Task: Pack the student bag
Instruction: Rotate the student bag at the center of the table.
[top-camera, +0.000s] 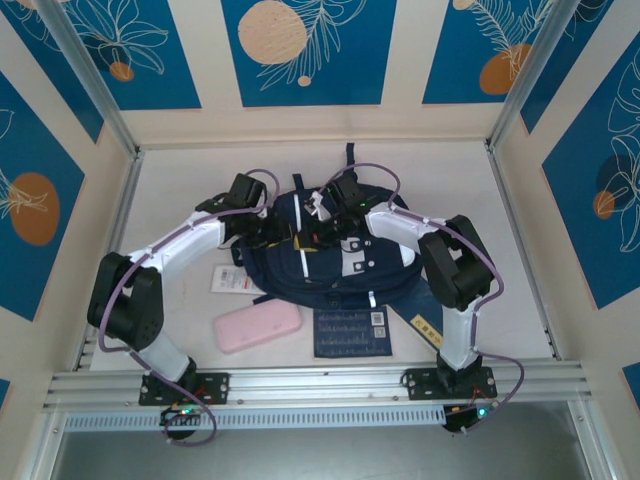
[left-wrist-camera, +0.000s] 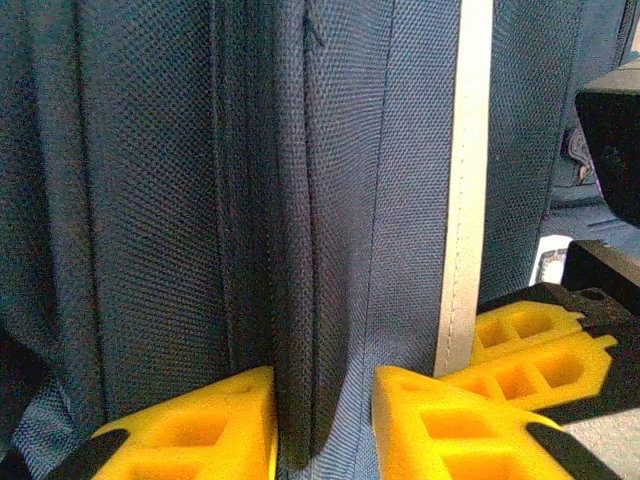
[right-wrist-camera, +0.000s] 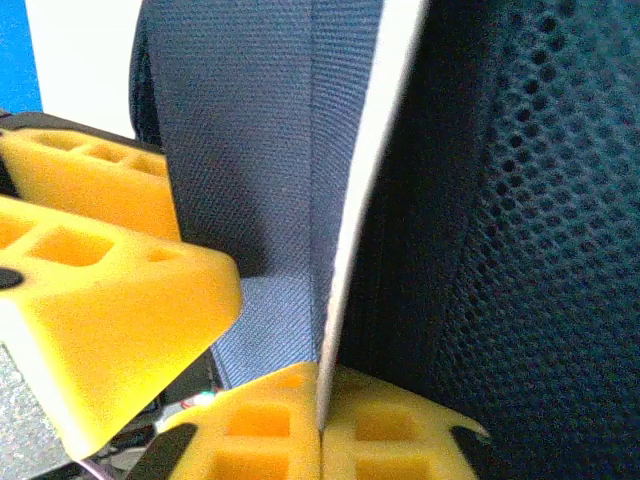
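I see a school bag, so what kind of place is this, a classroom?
Probably a robot test booth, not a classroom: a left arm and right arm bolted to a metal rail, at a white table walled by blue leaf-print panels.

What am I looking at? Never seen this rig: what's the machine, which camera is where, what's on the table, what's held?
A robot's left arm and right arm are bolted at the near edge of a table. One picture looks down from above and behind them; the other two come from a camera on each wrist, yellow fingers in shot. On the table lie the student bag, a pink case, a navy booklet and a white card. The left tool has a fold of the bag's fabric between its fingers. The right tool is shut on the bag's edge at a white stripe.
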